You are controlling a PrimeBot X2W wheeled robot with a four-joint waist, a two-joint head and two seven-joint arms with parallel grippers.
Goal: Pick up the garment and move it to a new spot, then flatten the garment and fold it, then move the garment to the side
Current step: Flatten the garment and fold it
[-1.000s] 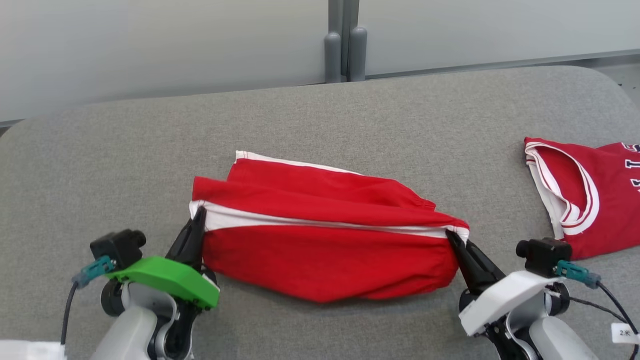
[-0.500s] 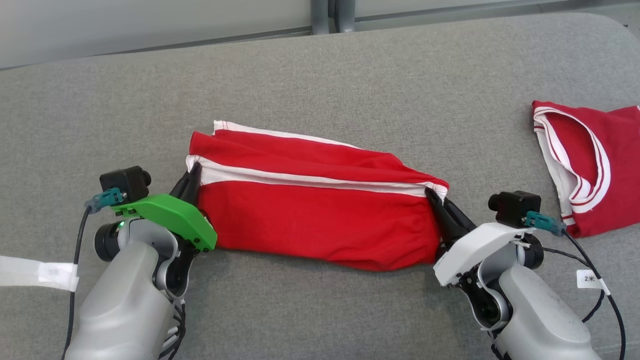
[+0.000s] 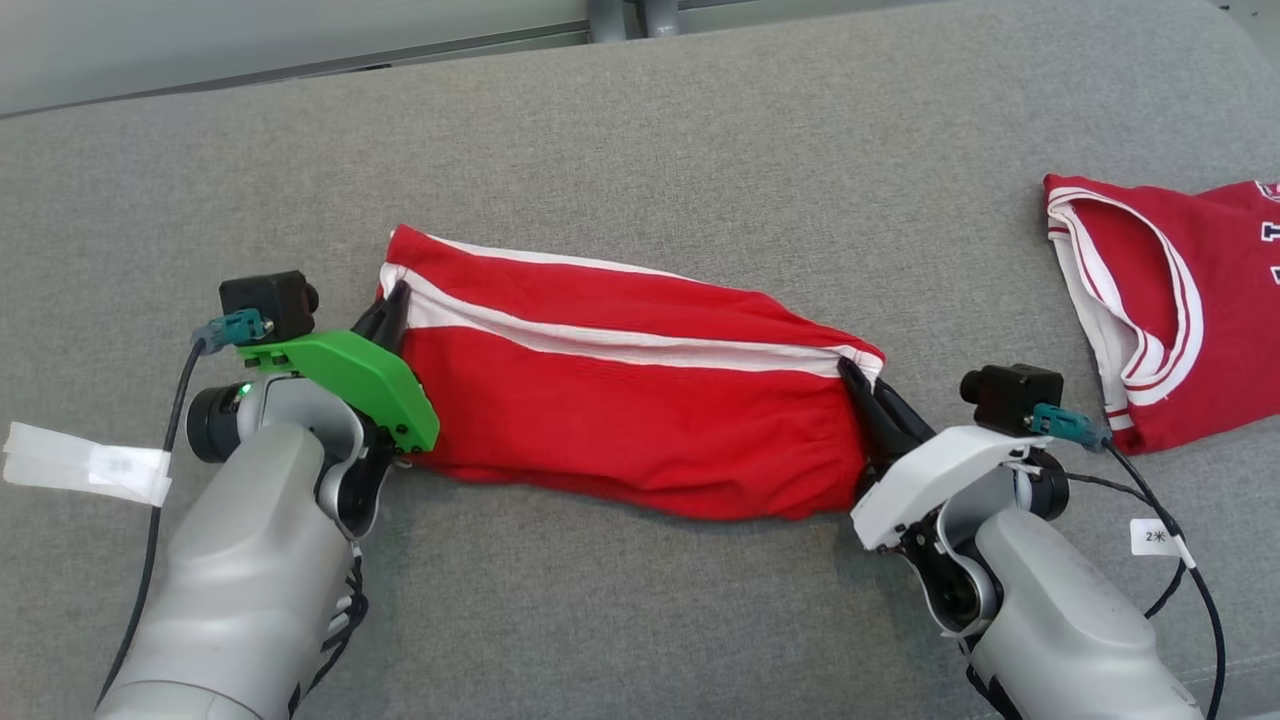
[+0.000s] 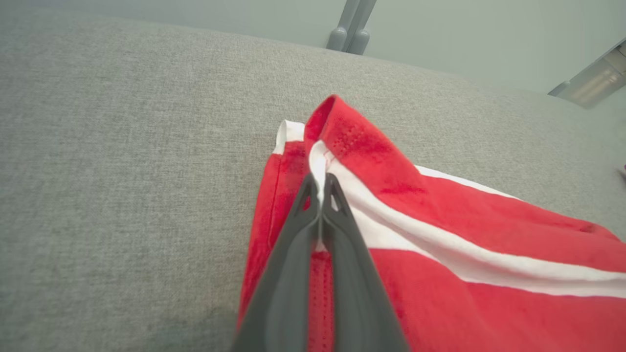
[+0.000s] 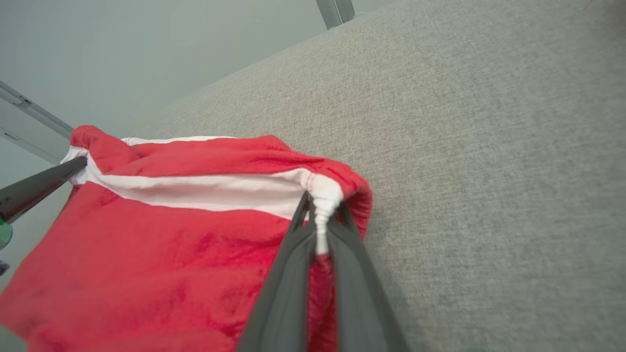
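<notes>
Left jaws and right jaws clench the left and right ends of the red garment (image 3: 620, 420), stretched between them.

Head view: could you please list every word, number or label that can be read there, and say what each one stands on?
"2米": on the white tag on the right arm's cable.
White tape label on the left arm's cable: print too blurred to read.
Red jersey: white lettering cut off at the picture's edge, unreadable.

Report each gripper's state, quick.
Left gripper: closed, holding the red garment at its left end.
Right gripper: closed, holding its right end.
</notes>
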